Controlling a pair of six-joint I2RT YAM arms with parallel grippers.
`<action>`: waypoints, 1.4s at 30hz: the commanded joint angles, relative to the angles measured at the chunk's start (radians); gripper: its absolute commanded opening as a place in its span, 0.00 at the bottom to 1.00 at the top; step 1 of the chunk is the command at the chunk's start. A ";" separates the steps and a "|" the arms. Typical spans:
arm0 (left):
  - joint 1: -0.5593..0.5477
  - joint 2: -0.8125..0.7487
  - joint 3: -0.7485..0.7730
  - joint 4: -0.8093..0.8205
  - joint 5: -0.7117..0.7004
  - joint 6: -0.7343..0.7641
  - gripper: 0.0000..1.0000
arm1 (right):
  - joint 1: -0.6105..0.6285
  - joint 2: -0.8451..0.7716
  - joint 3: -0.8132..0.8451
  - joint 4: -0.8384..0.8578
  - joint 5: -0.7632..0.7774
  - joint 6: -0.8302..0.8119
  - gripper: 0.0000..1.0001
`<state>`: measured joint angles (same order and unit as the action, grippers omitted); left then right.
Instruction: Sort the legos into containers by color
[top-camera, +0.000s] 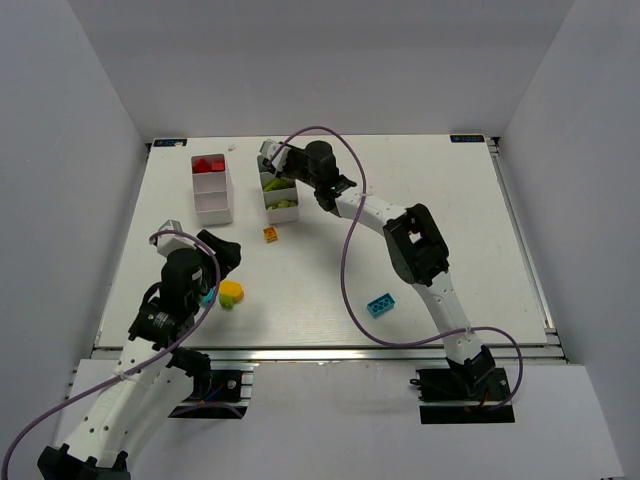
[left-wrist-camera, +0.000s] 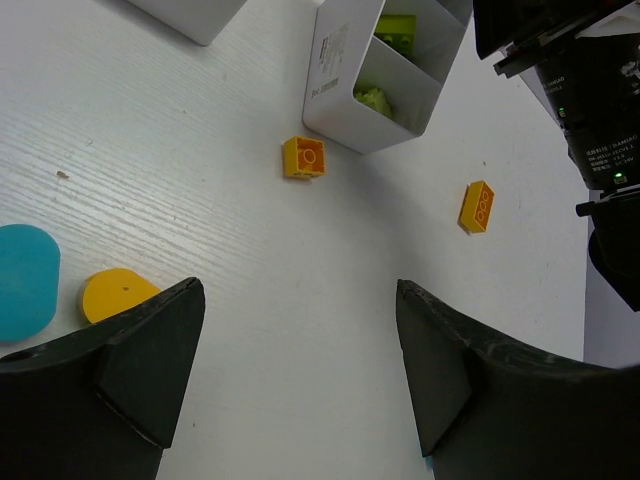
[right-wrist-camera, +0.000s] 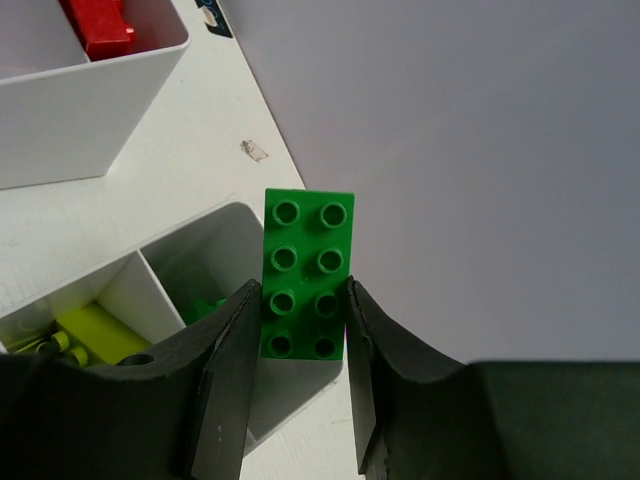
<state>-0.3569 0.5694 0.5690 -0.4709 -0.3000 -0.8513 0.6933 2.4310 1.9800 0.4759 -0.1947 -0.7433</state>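
Note:
My right gripper (right-wrist-camera: 303, 330) is shut on a dark green eight-stud lego (right-wrist-camera: 305, 270), holding it above the end compartment of the right container (right-wrist-camera: 215, 235), where other green pieces lie. The compartment beside it holds lime-yellow legos (right-wrist-camera: 95, 335). The left container (top-camera: 212, 190) has red legos (top-camera: 207, 165) in its far compartment. My left gripper (left-wrist-camera: 300, 370) is open over bare table. Ahead of it lie two orange legos (left-wrist-camera: 303, 158) (left-wrist-camera: 477, 207). A cyan lego (top-camera: 380, 304) lies right of centre.
An orange rounded piece (left-wrist-camera: 115, 295) and a cyan one (left-wrist-camera: 25, 280) lie near my left fingers, with a lime piece (top-camera: 226, 302) beside them. The right arm (top-camera: 415, 245) stretches diagonally across the middle of the table. White walls enclose the table.

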 joint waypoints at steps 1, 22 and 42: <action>0.004 0.007 0.009 -0.003 -0.008 0.008 0.86 | 0.000 -0.021 -0.015 0.058 -0.017 -0.014 0.32; 0.004 0.046 0.040 -0.162 -0.045 -0.190 0.26 | -0.026 -0.248 -0.174 0.031 -0.060 0.065 0.89; -0.002 0.567 0.161 -0.443 0.013 -0.209 0.83 | -0.238 -0.788 -0.708 -0.416 -0.627 0.192 0.46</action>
<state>-0.3573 1.1027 0.6994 -0.8917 -0.2661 -1.1702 0.4892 1.6779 1.2877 0.0708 -0.7807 -0.6098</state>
